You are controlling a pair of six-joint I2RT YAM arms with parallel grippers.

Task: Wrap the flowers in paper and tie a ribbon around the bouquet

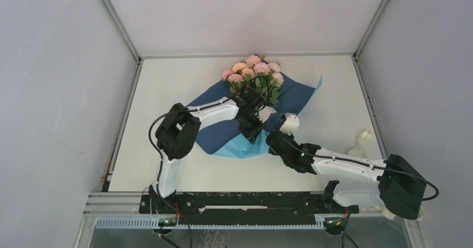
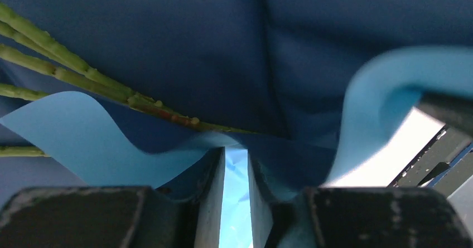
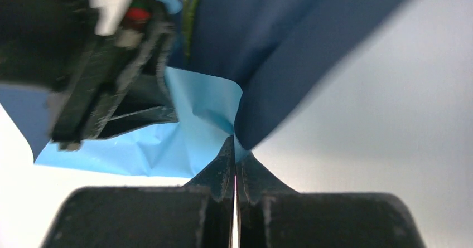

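Paper (image 1: 215, 100) lies on the table (image 1: 167, 92), navy face up, with light blue showing at its near edge. Flowers (image 1: 254, 69) rest on its far corner, blooms away from the arms and stems running back toward the left gripper (image 2: 235, 154). Its jaws stand slightly apart, clamped on a bunched fold of paper by the stem ends. Just beside it, the right gripper (image 3: 235, 167) has its jaws pressed together on the paper's folded edge. Ribbon (image 1: 361, 142) lies well apart, near the table's right edge.
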